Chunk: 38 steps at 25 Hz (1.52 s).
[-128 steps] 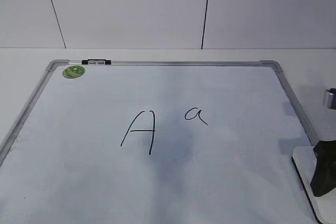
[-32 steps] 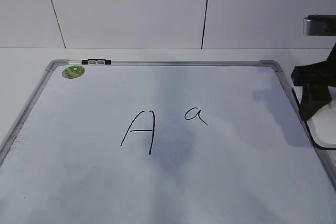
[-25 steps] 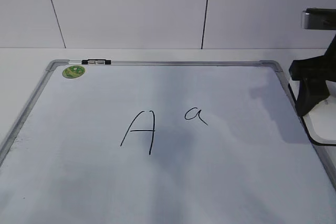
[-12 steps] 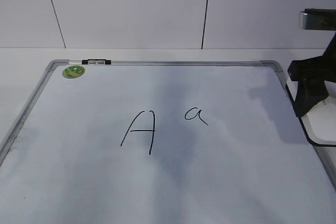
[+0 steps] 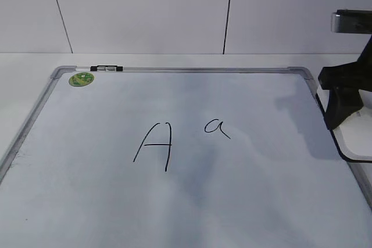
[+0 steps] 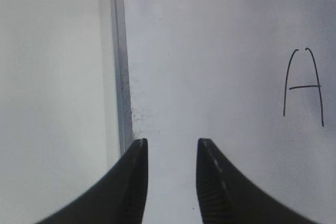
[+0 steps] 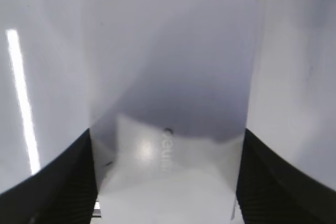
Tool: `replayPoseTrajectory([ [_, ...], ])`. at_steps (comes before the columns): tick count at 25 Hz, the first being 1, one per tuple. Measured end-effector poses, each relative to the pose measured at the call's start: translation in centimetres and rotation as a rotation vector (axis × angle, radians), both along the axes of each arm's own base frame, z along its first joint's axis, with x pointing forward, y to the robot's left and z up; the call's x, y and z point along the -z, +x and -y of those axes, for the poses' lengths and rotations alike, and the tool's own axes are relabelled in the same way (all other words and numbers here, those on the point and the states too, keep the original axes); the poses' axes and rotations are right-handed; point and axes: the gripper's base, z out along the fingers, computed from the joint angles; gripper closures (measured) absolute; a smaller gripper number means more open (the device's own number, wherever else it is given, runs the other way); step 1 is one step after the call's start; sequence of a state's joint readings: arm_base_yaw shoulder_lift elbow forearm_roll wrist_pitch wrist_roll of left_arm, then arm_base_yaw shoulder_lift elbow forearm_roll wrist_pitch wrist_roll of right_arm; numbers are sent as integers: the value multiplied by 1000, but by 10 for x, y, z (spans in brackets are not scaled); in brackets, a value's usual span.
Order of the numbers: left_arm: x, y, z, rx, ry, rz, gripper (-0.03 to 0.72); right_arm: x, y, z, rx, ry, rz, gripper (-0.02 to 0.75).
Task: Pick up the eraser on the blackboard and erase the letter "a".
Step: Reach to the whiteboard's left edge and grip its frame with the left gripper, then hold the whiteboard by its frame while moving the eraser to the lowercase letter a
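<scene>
White plastic, the eraser (image 7: 170,103) sits clamped between our right gripper (image 7: 168,182) jaws at the blackboard (image 5: 174,213) right edge. Our left gripper (image 6: 170,153) idles narrowly parted, empty. Pickup done; the letter "a" (image 5: 217,128) remains unwiped mid-board.

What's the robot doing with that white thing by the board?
The right gripper is holding the eraser between its fingers, lifted near the right edge of the blackboard. The little letter "a" is not wiped yet, and it sits beside the big "A". The left gripper is open and empty over the board's left edge.
</scene>
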State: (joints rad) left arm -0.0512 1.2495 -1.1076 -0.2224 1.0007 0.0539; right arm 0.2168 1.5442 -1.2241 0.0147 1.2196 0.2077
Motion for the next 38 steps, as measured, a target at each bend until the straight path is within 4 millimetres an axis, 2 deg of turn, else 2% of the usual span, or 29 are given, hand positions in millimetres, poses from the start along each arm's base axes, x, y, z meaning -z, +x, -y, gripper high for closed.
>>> replayPoseTrajectory([
  [6,27,43,0,2,31,-107,449,0,0,0,-1,2,-1,194],
  [9,51,57,-1,7,66,-184,449,0,0,-1,2,13,-3,194],
  [16,94,77,-3,16,103,-311,449,0,-1,-3,8,38,-8,194],
  [23,127,93,-3,12,111,-359,449,0,-1,-3,8,40,-9,194],
  [28,144,103,-3,10,117,-377,449,0,-1,-3,8,40,-9,194],
  [38,154,118,-5,7,157,-371,449,0,-1,-4,9,45,-10,194],
])
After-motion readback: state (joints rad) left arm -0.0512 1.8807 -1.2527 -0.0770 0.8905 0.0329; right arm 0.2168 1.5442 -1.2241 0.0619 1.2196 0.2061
